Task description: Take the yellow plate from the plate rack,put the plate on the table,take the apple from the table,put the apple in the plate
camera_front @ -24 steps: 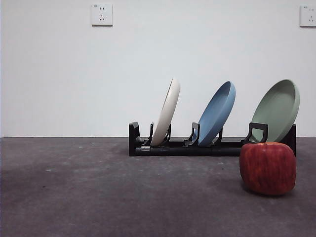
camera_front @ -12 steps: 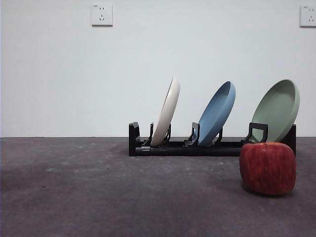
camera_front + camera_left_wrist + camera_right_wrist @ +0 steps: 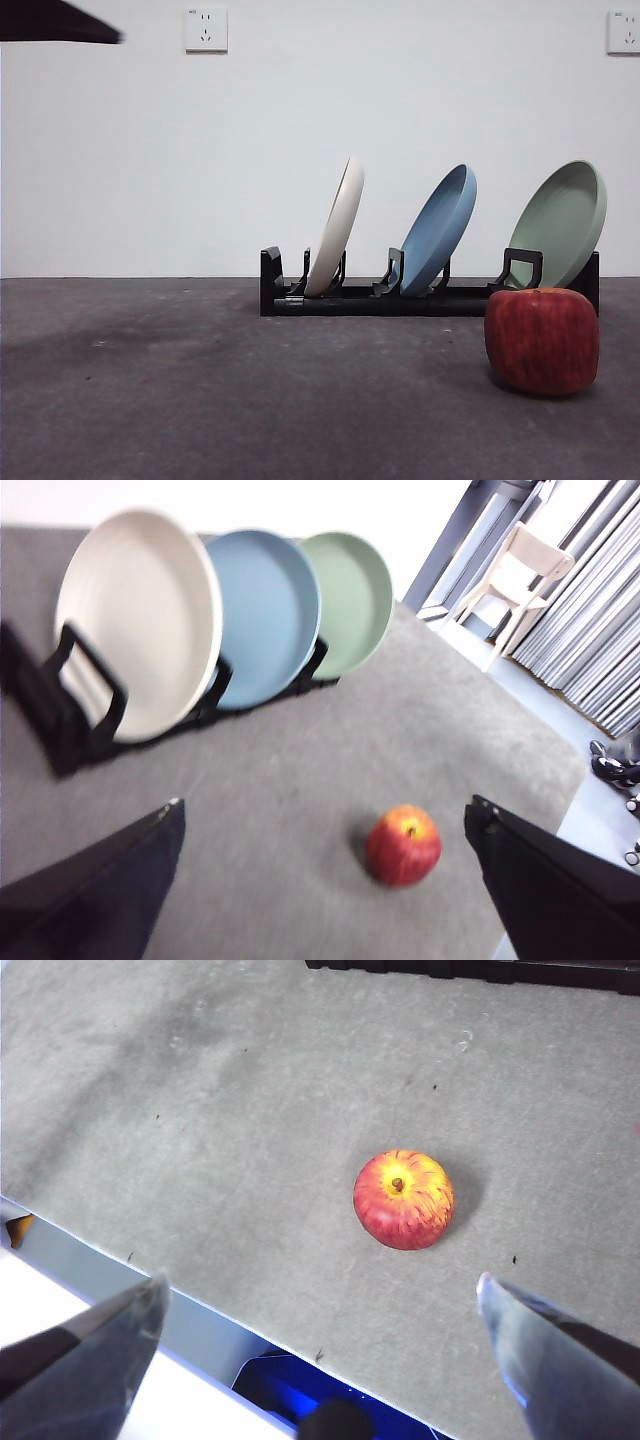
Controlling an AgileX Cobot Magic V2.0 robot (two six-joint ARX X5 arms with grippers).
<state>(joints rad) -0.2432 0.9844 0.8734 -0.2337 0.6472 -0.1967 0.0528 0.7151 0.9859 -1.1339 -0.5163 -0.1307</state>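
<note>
Three plates stand tilted in the plate rack (image 3: 430, 298): the yellow plate (image 3: 337, 228) in the end slot, a blue plate (image 3: 440, 228) in the middle, a green plate (image 3: 562, 222) at the other end. One apple (image 3: 542, 340) sits on the table (image 3: 200, 390), in front of the rack's green-plate end, apart from it. Left gripper (image 3: 325, 825) hangs high above the table, jaws spread wide, holding nothing. Right gripper (image 3: 320, 1295) likewise spread and empty, above the table's edge near the apple. Two wall sockets (image 3: 206, 29) behind.
</note>
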